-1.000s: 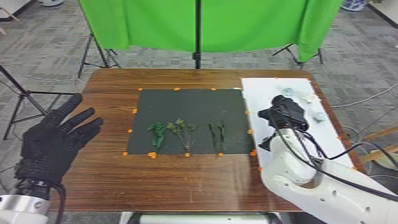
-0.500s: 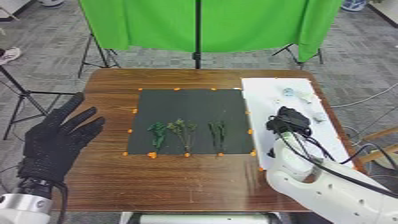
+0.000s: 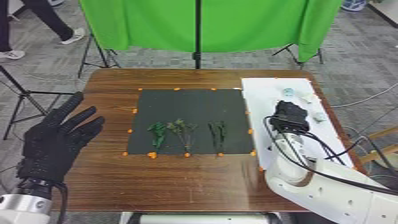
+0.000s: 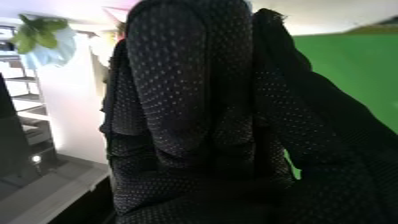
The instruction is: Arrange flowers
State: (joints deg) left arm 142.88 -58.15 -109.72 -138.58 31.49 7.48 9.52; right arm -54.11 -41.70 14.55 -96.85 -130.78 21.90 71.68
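Flowers (image 3: 288, 92): small pale blooms on the white board (image 3: 266, 86), at the right side of the brown table (image 3: 178, 185); one pale blue, others whitish or greyish.
Green stems: on the dark mat (image 3: 188, 105) – a leafy stem (image 3: 157, 134) at left, a sparser branching stem (image 3: 183, 132) just beside it, a darker stem (image 3: 218, 134) at right, all running roughly lengthwise away from the robot.
Right arm: enters from the lower right corner, slanting inward and then forward over the board; dark cables loop along it.
Right hand (image 3: 289, 119): above the board, near the blooms, directed away from the robot. In the wrist view the fingers (image 4: 169, 80) stand long and side by side, the thumb (image 4: 275, 85) close beside them – a narrow posture. Cannot tell whether anything lies between them.
Left hand (image 3: 49, 145): at the table's left edge, fingers spread wide and directed forward, nothing held.
Wrist background: a flower with green leaves (image 4: 40, 36) and pale blue petals, apart from the glove; green cloth (image 4: 346, 75) beyond the thumb.
Hidden: part of the board, under the right hand and arm. A pink patch (image 4: 115, 14) is partly behind the fingers; cannot tell what it is.
Cut off: both arms, at the edge of the head view.
Hard to make out: outlines of the pale blooms against the white; exact count uncertain.
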